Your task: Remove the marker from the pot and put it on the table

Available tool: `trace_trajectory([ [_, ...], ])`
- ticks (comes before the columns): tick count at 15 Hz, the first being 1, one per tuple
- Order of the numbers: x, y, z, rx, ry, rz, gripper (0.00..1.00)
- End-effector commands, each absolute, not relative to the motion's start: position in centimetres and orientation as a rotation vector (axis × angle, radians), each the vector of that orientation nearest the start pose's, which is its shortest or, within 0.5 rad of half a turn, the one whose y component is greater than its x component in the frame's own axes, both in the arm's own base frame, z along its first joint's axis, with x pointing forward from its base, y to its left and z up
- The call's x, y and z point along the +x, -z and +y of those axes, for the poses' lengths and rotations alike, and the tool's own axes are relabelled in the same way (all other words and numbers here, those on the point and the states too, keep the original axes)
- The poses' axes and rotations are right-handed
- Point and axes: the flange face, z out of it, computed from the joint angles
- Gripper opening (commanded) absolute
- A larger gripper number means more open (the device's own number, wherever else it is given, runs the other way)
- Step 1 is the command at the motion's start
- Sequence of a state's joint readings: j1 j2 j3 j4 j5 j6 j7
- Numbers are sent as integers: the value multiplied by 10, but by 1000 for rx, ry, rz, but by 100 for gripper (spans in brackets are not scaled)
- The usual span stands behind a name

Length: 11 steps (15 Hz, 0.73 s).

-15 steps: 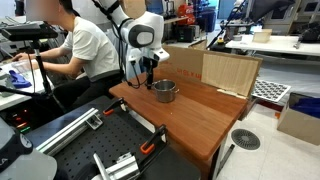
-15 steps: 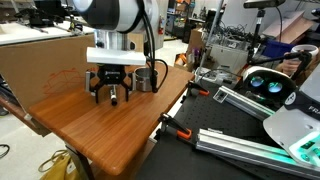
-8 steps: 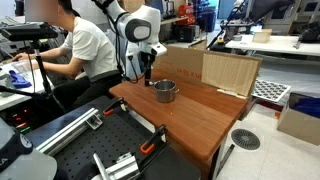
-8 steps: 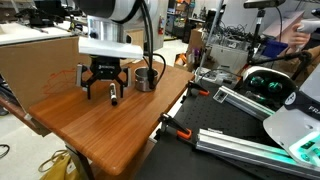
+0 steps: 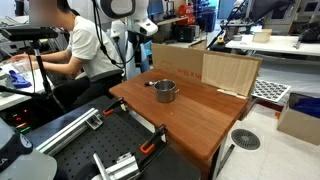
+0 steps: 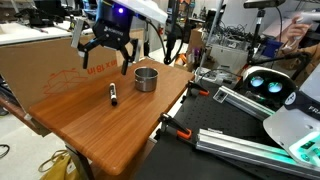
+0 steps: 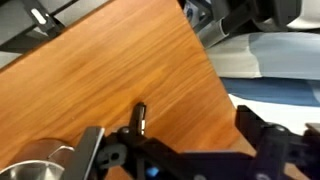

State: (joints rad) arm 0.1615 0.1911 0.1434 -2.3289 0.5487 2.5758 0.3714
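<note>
The marker (image 6: 113, 95) is a thin dark stick lying flat on the reddish-brown table (image 6: 100, 120), a little way from the pot (image 6: 146, 78). It also shows in the wrist view (image 7: 139, 117), next to the pot's rim (image 7: 40, 165). In an exterior view the pot (image 5: 165, 91) stands on the table (image 5: 200, 115); the marker is small but can be made out there. My gripper (image 6: 104, 48) is open and empty, raised well above the table behind the marker. In the wrist view its fingers (image 7: 185, 150) spread wide over bare wood.
An upright cardboard sheet (image 5: 230, 72) stands along the table's far edge. A seated person in white (image 5: 85, 50) is beside the table. A black perforated bench with clamps (image 5: 105, 145) adjoins the table. A white robot (image 6: 290, 95) stands nearby.
My gripper has let go of the marker, which now lies on the table, and has risen and drawn back from it.
</note>
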Motion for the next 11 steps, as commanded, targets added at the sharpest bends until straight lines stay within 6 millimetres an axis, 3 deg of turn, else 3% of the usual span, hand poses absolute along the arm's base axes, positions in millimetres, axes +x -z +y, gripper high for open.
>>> trace_trajectory([
  [1,497,-266,146,-2713,-82,733,100],
  [11,492,-264,146,-2719,-91,726,100],
])
